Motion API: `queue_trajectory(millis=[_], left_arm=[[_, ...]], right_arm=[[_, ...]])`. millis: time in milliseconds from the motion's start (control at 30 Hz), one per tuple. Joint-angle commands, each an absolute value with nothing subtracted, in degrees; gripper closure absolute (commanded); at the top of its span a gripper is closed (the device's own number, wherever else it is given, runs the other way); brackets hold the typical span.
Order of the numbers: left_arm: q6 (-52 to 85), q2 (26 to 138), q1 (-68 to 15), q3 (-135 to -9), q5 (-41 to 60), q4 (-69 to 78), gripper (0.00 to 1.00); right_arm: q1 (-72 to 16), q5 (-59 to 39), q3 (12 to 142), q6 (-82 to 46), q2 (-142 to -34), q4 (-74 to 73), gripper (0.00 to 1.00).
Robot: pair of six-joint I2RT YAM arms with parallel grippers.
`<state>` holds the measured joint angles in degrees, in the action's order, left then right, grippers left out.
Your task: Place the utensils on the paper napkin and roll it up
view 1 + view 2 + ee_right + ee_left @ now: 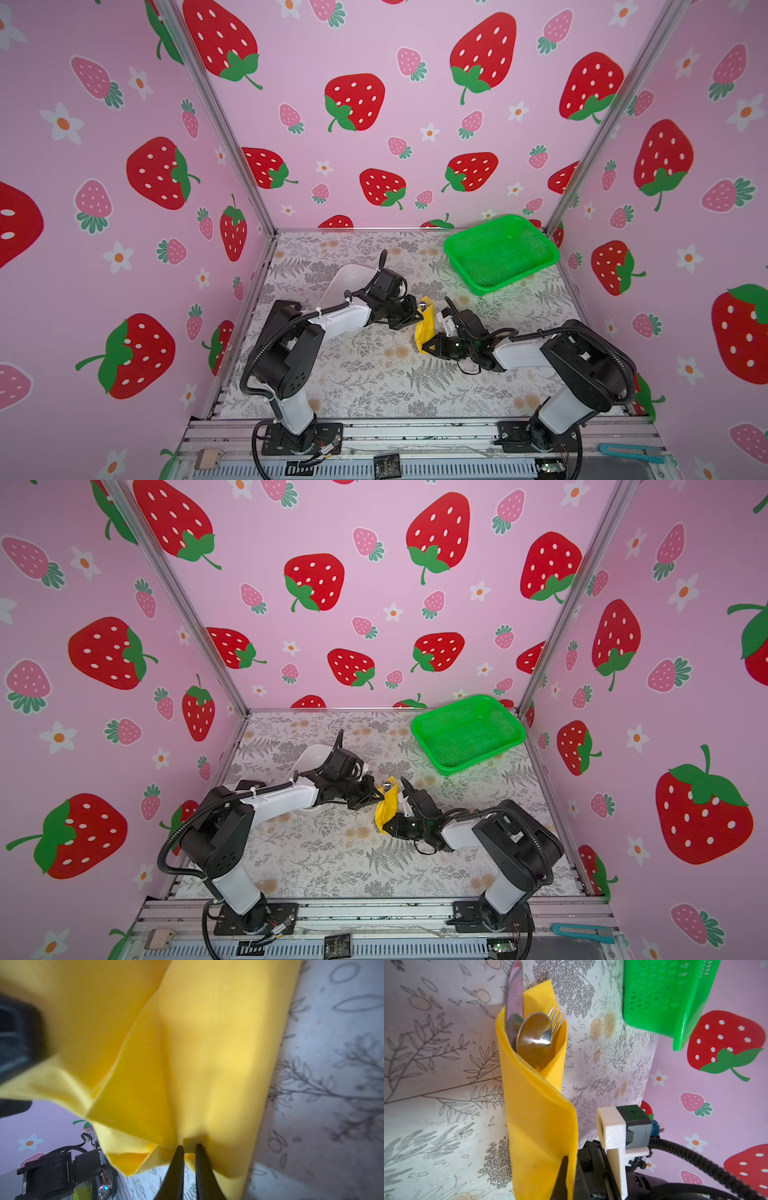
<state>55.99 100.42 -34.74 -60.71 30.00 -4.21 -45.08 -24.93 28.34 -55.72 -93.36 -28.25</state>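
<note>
Left wrist view is showing you the paper napkin (537,1105) wrapped round the utensils (533,1047). The spoon (535,1028), the fork (557,1016) and a third flat piece (513,1001) are peeking out of one open end. In both top views the napkin is lying in the middle of the bench (374,374), between your two arms. Its long side is running from the front of the bench toward the back wall, with the shiny ends at the back.

Your left tool (417,316) is squeezed all the way shut and seems to be pinching the napkin's edge nearer the back end. Your right tool (190,1145) is almost shut too, nipping a fold at the front end.

I am guessing the rolling is nearly done. Any last turn is going to need both tools twisting round that long line together.
</note>
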Motion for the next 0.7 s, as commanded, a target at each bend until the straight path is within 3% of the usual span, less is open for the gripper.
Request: queue_trajectory(millis=[0,667], left_arm=[[60.2,101.8,-35.2,-63.3,29.5,-0.8,0.95],[56.8,98.3,-35.5,-61.7,24.1,-6.3,0.95]], right_arm=[[-44.7,-24.3,28.1,-55.4,-94.2,-26.5,0.85],[-43.9,-26.1,29.3,-56.8,-92.8,-31.8,0.85]])
